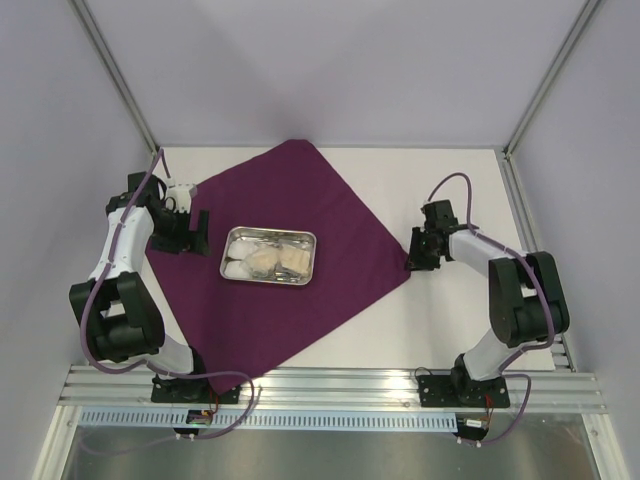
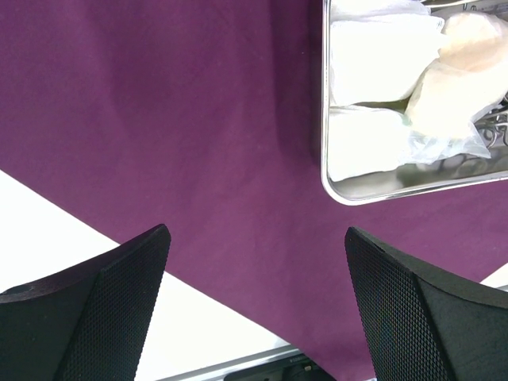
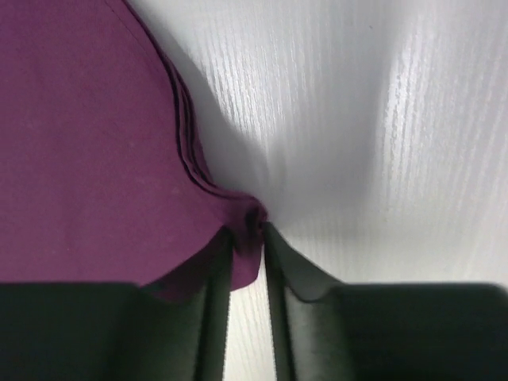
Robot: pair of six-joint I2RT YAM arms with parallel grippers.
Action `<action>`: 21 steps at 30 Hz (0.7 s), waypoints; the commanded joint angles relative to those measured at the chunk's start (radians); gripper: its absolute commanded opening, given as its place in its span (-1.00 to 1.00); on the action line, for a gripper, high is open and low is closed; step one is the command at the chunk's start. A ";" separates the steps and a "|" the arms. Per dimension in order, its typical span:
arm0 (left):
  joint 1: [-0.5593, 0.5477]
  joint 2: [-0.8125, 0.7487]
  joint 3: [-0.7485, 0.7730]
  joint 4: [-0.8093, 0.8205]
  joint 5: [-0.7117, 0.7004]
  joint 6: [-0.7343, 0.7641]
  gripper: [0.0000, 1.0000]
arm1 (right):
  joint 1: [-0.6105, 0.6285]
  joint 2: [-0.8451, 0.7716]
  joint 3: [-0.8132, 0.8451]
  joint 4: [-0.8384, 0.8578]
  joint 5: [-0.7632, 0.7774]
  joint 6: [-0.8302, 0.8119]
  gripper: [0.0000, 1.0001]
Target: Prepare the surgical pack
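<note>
- In the top view the near corner of the dark-purple cloth (image 1: 300, 190) reaches the front rail just right of the left arm's base, so that corner is visible.
- The steel tray (image 1: 312, 262) sits on the middle of the cloth. The left wrist view cuts it off at the top and right edges, so only its lower-left corner shows there.
- Inside the tray, white gauze pads (image 2: 381, 59) lie along the side nearest the left arm. Beside them, tan packets (image 2: 456, 71) in clear wrap partly overlap the pads.
- The forceps (image 2: 496, 131) are hard to make out. Only thin steel loops show at the picture's right edge, partly under the wrap.
- The left end effector (image 2: 258, 238) is spread wide with nothing between its fingers. It is above the cloth near its left edge, just beside the tray.
- The right end effector (image 3: 248, 238) is pressed together on the cloth's right corner. The fabric is bunched into folds there, and its tip is lost between the fingers.
- That corner lies on the white table (image 1: 450, 190), well apart from the tray.
</note>
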 commanded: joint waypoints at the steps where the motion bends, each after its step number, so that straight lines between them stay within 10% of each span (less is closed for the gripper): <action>1: 0.009 -0.044 -0.005 0.006 0.023 0.007 1.00 | -0.025 0.024 -0.023 0.080 -0.038 0.070 -0.64; 3: 0.009 -0.046 -0.001 0.005 0.016 0.010 1.00 | -0.041 0.009 -0.028 0.114 -0.041 0.085 -0.99; 18: 0.009 -0.084 0.015 -0.027 0.020 0.031 0.99 | -0.485 -0.088 0.017 0.143 -0.112 0.087 -0.99; 19: 0.007 -0.080 0.016 -0.027 0.018 0.033 0.99 | -0.495 -0.079 0.027 0.130 -0.107 0.086 -0.90; 21: 0.007 -0.075 0.021 -0.034 0.012 0.033 0.99 | -0.502 -0.070 0.058 0.064 -0.068 0.067 0.16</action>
